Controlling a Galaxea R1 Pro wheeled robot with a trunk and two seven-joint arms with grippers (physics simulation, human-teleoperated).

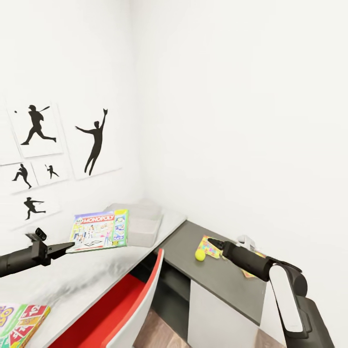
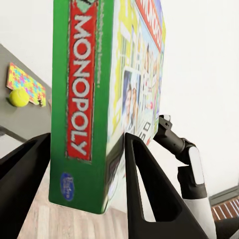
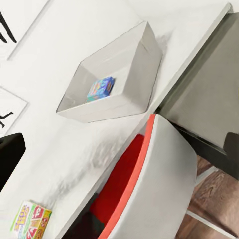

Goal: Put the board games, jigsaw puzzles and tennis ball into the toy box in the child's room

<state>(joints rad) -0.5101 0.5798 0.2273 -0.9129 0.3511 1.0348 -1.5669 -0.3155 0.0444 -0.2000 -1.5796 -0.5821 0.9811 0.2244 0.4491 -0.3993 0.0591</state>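
Currently the Monopoly box (image 1: 99, 230) is clamped edge-on in the left gripper (image 1: 62, 248): in the left wrist view the green spine (image 2: 82, 99) is seen betw. the two black fingers (image 2: 149, 194), long axis running straight out past the tips. The toy box (image 1: 140, 223) lies just behind the held box in the head view, off to the side of where the left fingers point, so the left arm is judged nearer for the drop. The right gripper (image 1: 216, 244) is seen over the dark corner section of the table (image 1: 217, 280), w/ the tennis ball (image 1: 200, 254) and a jigsaw puzzle (image 1: 210, 247) just beside its tip; finger spread cannot be told.

View diffs: the right wrist view shows the toy box interior (image 3: 112, 87), w/ a small blue item (image 3: 101, 88) already lying inside. The left wrist view shows the ball (image 2: 19, 97) touching a puzzle (image 2: 26, 84). A second board game (image 1: 21, 321) lies behind the left fingers on the light top.
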